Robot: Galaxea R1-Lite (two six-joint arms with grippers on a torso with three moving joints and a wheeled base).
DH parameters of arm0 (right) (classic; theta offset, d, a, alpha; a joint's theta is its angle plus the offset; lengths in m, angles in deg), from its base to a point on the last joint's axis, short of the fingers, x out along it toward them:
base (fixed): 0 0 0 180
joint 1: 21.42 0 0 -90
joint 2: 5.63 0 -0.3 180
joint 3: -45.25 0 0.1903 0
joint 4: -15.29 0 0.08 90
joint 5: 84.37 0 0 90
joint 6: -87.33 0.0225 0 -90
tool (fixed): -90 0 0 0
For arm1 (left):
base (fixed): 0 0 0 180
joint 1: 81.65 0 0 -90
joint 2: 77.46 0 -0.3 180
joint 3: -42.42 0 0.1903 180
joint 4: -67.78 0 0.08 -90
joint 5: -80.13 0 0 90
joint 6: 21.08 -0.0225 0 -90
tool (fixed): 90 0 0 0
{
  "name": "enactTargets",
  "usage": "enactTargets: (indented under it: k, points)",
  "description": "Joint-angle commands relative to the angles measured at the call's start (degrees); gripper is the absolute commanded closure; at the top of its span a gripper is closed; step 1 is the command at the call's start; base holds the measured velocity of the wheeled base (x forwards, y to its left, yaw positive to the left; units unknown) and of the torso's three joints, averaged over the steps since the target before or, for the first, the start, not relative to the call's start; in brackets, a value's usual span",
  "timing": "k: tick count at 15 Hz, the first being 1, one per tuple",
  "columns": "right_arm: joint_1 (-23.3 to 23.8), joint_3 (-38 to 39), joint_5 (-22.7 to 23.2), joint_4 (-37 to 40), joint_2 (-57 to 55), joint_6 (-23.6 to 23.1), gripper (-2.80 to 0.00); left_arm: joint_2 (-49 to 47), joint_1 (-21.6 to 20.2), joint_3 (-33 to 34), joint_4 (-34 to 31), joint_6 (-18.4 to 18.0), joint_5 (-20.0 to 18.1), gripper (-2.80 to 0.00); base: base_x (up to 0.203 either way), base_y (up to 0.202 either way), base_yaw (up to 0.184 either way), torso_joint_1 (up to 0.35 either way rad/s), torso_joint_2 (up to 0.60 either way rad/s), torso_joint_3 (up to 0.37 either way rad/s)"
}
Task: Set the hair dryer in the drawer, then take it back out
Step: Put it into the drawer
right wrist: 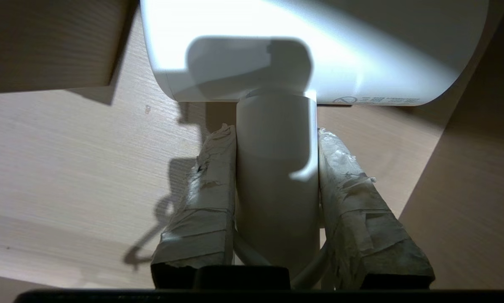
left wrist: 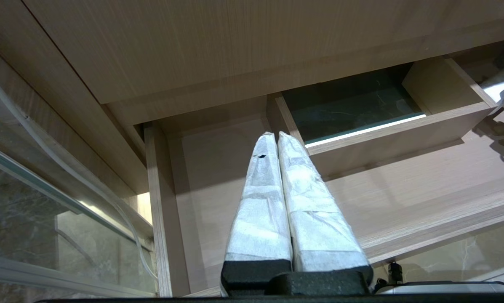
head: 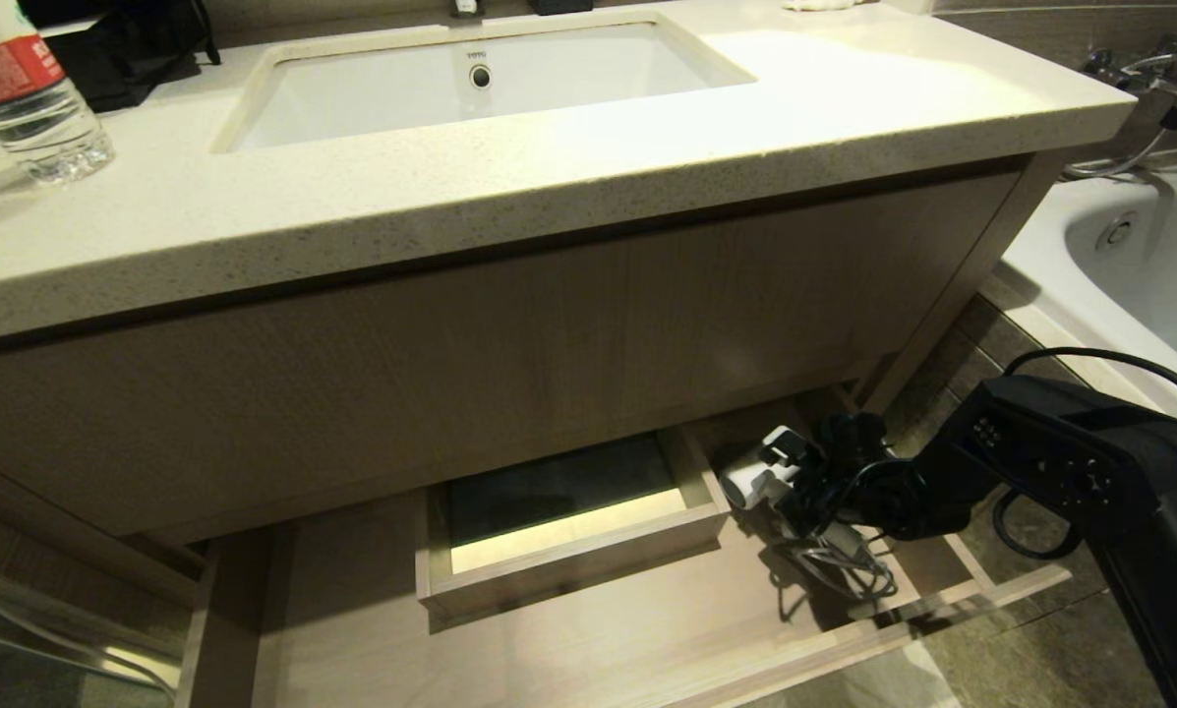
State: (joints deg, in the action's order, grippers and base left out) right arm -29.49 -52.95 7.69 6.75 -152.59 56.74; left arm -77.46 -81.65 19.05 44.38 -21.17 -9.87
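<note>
The drawer stands pulled out below the vanity, with a boxed cutout in its middle. My right gripper is shut on the slim handle of the white hair dryer, low in the drawer's right rear part. In the right wrist view the taped fingers press both sides of the handle, and the fat barrel lies across just beyond my right gripper. The grey cord hangs coiled onto the drawer floor. My left gripper is shut and empty, parked over the drawer's left side.
Above the drawer is a tall wood-grain panel under a pale countertop with a sink. A water bottle stands at the counter's left. A bathtub lies to the right, a glass panel to the left.
</note>
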Motion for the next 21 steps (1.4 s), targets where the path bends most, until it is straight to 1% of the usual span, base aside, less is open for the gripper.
enactTargets:
  k: [1, 3, 6, 7, 14, 17, 20, 21]
  points:
    - [0.0, -0.3, 0.0, -0.4, -1.8, -0.2, 0.00, 0.0, 0.0, 0.0, 0.0, 0.0, 0.0, 0.00, 0.000, 0.000, 0.000, 0.000, 0.00, 0.000]
    - [0.0, -0.8, 0.0, -1.8, -2.9, -0.3, 0.00, 0.0, 0.0, 0.0, -0.1, 0.0, 0.0, 0.00, 0.000, 0.000, 0.000, 0.000, 0.00, 0.000]
    - [0.0, -1.5, 0.1, -1.7, -3.0, -0.3, 0.00, 0.0, 0.0, 0.0, -0.1, 0.0, 0.0, 0.00, 0.000, 0.000, 0.000, 0.000, 0.00, 0.000]
    - [0.0, -1.5, 0.1, -1.5, -3.0, -1.0, -2.80, 0.0, 0.0, 0.0, 0.0, 0.0, 0.0, 0.00, 0.000, 0.000, 0.000, 0.000, 0.00, 0.000]
    - [0.0, -1.3, 0.0, -1.6, -0.8, -1.3, -2.80, 0.0, 0.0, 0.0, -0.1, 0.0, 0.0, 0.00, 0.000, 0.000, 0.000, 0.000, 0.00, 0.000]
    - [0.4, 0.1, 0.0, -0.7, 4.4, -1.4, -2.80, 0.0, 0.0, 0.0, -0.1, 0.0, 0.0, 0.00, 0.000, 0.000, 0.000, 0.000, 0.00, 0.000]
    - [0.7, 2.4, 0.0, 1.8, 12.4, -1.5, -2.80, 0.0, 0.0, 0.0, 0.0, 0.0, 0.0, 0.00, 0.000, 0.000, 0.000, 0.000, 0.00, 0.000]
    - [0.8, 4.3, 0.1, 2.1, 15.3, -1.6, 0.00, 0.0, 0.0, 0.0, -0.1, 0.0, 0.0, 0.00, 0.000, 0.000, 0.000, 0.000, 0.00, 0.000]
